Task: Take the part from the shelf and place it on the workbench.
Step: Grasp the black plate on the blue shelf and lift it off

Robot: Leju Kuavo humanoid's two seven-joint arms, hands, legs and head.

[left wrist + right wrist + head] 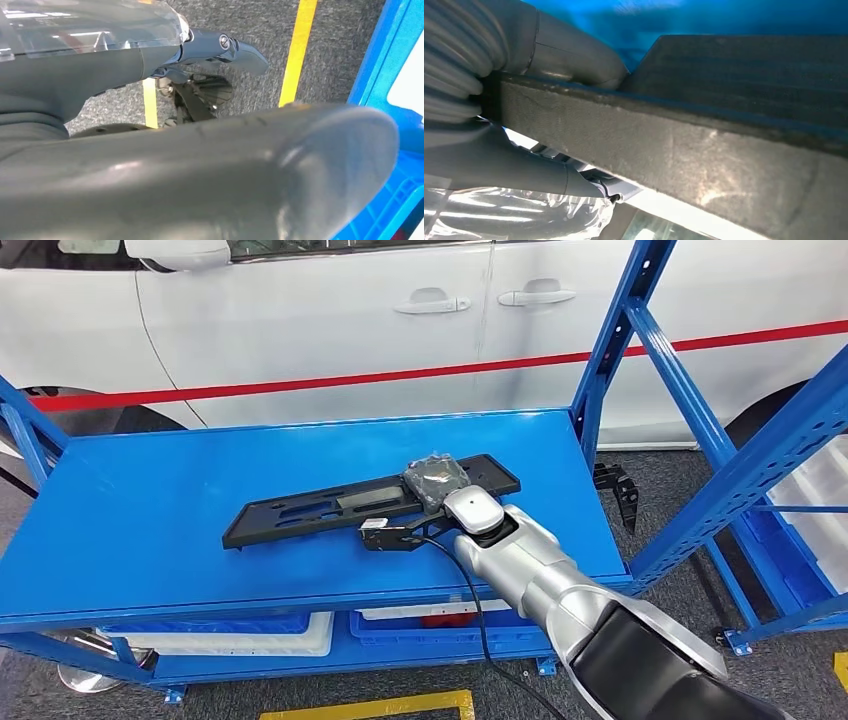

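The right hand (437, 480) grips the part (330, 507) at its 3 o'clock end, on the shelf (150, 530); lifting and placing remain.

A blue shelf (150, 530) carries one thing on its flat top — a long black plastic part (330, 508). It lies slantwise, right of the middle.

You find no words, numbers or brand marks to read in any of these views. A small white tag (372, 524) sits on the wrist camera mount beside the black part (330, 506), but its print is too small for you to make out.
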